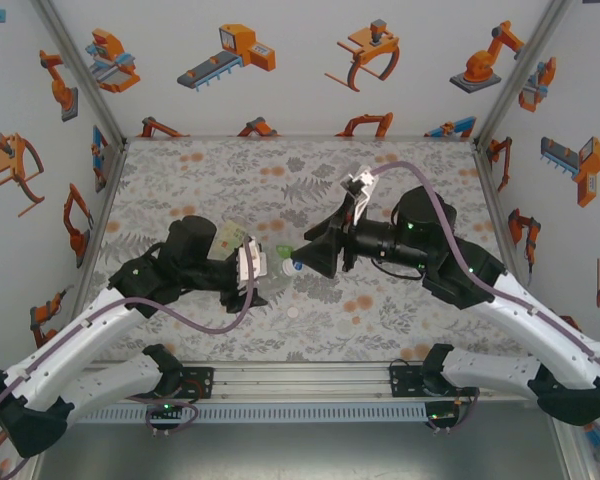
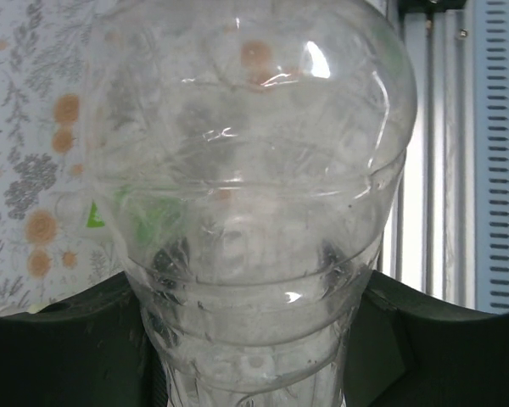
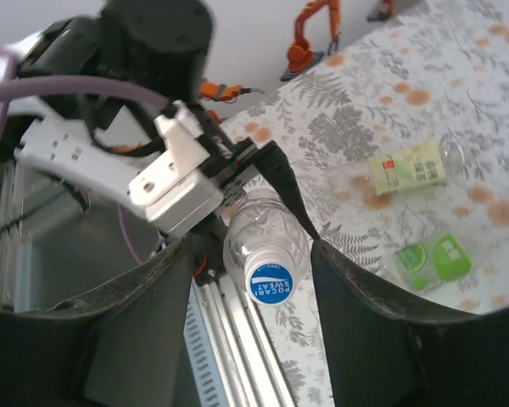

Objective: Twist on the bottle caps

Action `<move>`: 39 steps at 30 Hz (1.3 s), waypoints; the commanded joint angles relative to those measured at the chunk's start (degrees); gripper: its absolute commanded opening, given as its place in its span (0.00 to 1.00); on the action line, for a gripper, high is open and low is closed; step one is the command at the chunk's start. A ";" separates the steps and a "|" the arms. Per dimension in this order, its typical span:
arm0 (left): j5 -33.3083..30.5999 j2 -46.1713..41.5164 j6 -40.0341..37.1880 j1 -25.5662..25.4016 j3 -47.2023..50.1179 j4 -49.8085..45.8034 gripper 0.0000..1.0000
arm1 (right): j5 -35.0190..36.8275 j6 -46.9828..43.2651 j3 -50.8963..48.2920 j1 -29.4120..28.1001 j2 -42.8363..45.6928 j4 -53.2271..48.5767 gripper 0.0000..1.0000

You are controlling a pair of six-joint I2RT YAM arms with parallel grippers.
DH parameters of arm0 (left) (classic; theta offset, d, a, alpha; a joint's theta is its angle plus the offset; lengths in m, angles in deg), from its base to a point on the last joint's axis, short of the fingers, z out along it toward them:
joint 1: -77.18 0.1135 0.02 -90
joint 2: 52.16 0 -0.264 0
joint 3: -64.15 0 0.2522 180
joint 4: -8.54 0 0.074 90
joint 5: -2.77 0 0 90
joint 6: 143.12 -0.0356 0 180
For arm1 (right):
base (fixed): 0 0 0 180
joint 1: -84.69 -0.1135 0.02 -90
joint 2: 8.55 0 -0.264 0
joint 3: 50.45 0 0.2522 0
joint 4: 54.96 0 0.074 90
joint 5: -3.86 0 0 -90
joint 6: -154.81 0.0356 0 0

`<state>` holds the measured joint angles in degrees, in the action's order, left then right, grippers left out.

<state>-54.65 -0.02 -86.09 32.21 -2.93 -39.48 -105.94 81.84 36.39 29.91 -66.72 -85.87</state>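
Observation:
A plain clear bottle [image 3: 263, 227] is held off the table, and my left gripper [image 2: 254, 339] is shut on its body, a dark finger [image 2: 59, 339] on each side. On its neck sits a white bottle cap [image 3: 270, 278] with a blue printed top, facing my right gripper [image 3: 253, 248]. That gripper is open, its jaws still short of the cap. In the top view the two grippers [image 1: 250, 268] [image 1: 300, 262] meet over the table's middle. A bottle with a pale yellow-green label [image 3: 407, 167] and one with a bright green label [image 3: 433, 259] lie on the table.
The aluminium rail [image 3: 237, 339] along the table's near edge runs well in front of the held bottle. The floral table top [image 1: 310, 170] stretches back to patterned walls [image 1: 300, 60] on three sides. Both lying bottles [image 1: 235, 235] [image 1: 283, 250] rest close behind the grippers.

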 commanded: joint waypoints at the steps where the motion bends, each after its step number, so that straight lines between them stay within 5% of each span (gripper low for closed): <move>1: 7.08 -0.36 -3.81 -0.23 -2.71 -5.26 0.00 | -12.69 -20.89 1.38 -0.32 -0.95 -2.68 0.52; 8: 10.29 1.79 -4.30 -0.29 -4.15 -9.72 0.00 | -20.70 -42.96 3.56 -0.32 -1.54 -15.62 0.59; 39: 11.98 3.15 -3.94 -0.29 -4.23 -9.64 0.00 | -24.14 -41.13 0.42 -0.58 -6.03 -10.66 0.40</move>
<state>-44.71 3.02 -88.71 32.18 -5.55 -48.57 -128.21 40.97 37.02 29.73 -72.43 -97.41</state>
